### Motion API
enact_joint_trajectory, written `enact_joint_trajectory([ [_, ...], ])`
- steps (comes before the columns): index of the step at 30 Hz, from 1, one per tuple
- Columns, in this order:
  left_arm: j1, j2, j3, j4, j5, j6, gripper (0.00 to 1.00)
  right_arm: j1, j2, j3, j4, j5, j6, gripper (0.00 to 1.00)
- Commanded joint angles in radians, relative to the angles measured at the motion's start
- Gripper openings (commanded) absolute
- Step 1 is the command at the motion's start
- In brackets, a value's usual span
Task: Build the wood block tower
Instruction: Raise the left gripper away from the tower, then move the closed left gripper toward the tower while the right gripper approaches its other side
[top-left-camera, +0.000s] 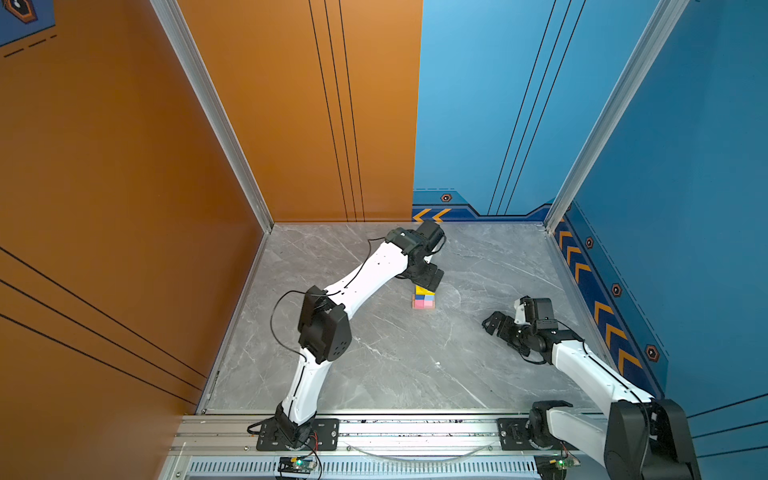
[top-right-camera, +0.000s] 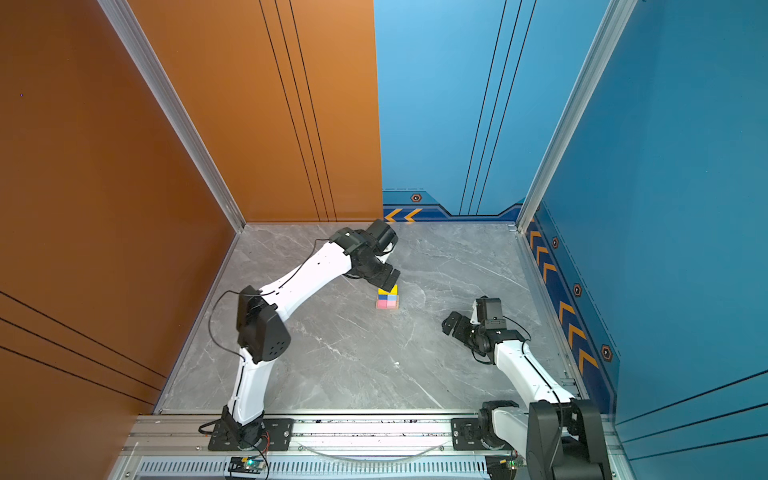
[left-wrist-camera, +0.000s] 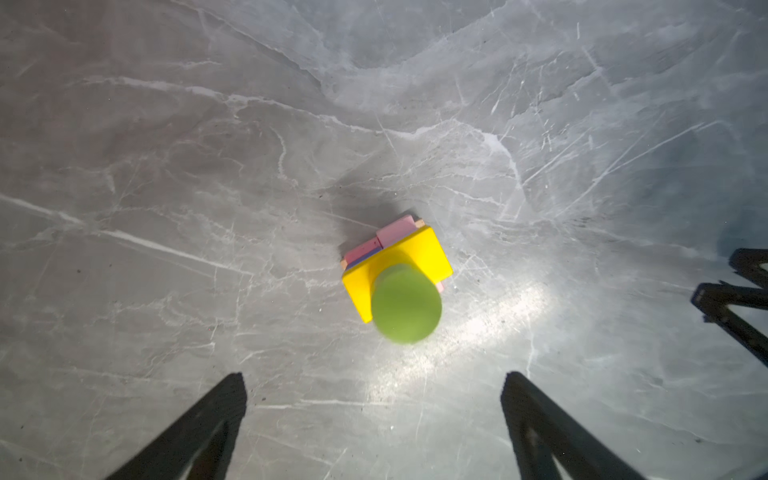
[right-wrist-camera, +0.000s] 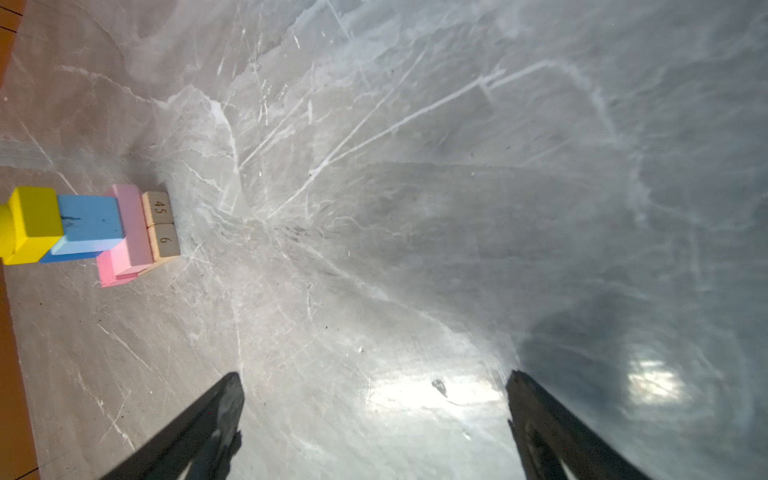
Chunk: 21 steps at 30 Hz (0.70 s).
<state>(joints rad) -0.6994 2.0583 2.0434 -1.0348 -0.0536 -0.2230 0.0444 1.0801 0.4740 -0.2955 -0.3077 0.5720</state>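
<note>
Grey marbled tabletop (top-left-camera: 374, 357), orange and blue walls behind, and the tower (top-left-camera: 424, 297) stands near the middle of the table in both top views. The left gripper (left-wrist-camera: 374, 376) hangs right above it, looking straight down on the lime-green cylinder (left-wrist-camera: 406, 305) that caps the yellow brick (left-wrist-camera: 430, 249).

The danger, as I read it: that gripper is close over a narrow stack, so any dip or sideways swing of the arm could clip the cylinder and bring the lot down. In the right wrist view the layers look stepped, with the pink bars (right-wrist-camera: 133, 226) jutting past the tan planks (right-wrist-camera: 160, 224) and the light-blue cube (right-wrist-camera: 89, 220) above them. That leaves little forgiveness for a knock.

Now the grippers. The left jaws are spread wide, with nothing between them, and they don't touch the cylinder. The right gripper (right-wrist-camera: 374, 376) sits well apart from the tower over bare table, jaws just as wide and empty. No loose blocks in sight, so the build looks finished; a clean, straight lift away is what it calls for.
</note>
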Motion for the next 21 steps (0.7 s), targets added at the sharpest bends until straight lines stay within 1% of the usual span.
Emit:
enact_joint_trajectory([
  [1, 0.040, -0.160, -0.147, 0.169, 0.065, -0.053, 0.98, -0.006, -0.079, 0.026, -0.071, 0.040, -0.017, 1.00],
  [4, 0.082, -0.295, -0.335, 0.315, 0.121, -0.102, 0.99, -0.006, -0.141, 0.025, -0.067, 0.036, -0.011, 1.00],
  [5, 0.097, -0.342, -0.404, 0.372, 0.142, -0.121, 0.96, -0.005, -0.154, 0.024, -0.061, 0.022, -0.010, 1.00],
  [6, 0.110, -0.381, -0.464, 0.423, 0.157, -0.138, 0.93, -0.005, -0.161, 0.025, -0.054, 0.009, -0.005, 0.97],
  [7, 0.126, -0.426, -0.536, 0.484, 0.181, -0.159, 0.88, -0.003, -0.167, 0.026, -0.044, -0.006, 0.001, 0.93],
  [9, 0.150, -0.500, -0.655, 0.584, 0.214, -0.199, 0.72, -0.002, -0.166, 0.030, -0.025, -0.033, 0.017, 0.79],
  [11, 0.175, -0.561, -0.763, 0.676, 0.243, -0.233, 0.53, 0.005, -0.152, 0.044, -0.013, -0.054, 0.029, 0.59],
  [14, 0.199, -0.610, -0.872, 0.769, 0.279, -0.270, 0.31, 0.024, -0.125, 0.066, 0.004, -0.059, 0.043, 0.30],
  [16, 0.211, -0.623, -0.923, 0.813, 0.295, -0.290, 0.20, 0.044, -0.108, 0.079, 0.020, -0.053, 0.049, 0.18],
  [18, 0.223, -0.624, -0.971, 0.873, 0.314, -0.312, 0.11, 0.068, -0.086, 0.089, 0.036, -0.043, 0.055, 0.10],
  [19, 0.231, -0.621, -0.994, 0.906, 0.328, -0.327, 0.06, 0.081, -0.074, 0.095, 0.046, -0.039, 0.058, 0.04],
  [20, 0.238, -0.616, -1.006, 0.935, 0.338, -0.341, 0.02, 0.092, -0.059, 0.103, 0.056, -0.035, 0.061, 0.00],
  [21, 0.246, -0.609, -1.048, 0.970, 0.359, -0.358, 0.00, 0.103, -0.042, 0.109, 0.069, -0.033, 0.063, 0.00],
])
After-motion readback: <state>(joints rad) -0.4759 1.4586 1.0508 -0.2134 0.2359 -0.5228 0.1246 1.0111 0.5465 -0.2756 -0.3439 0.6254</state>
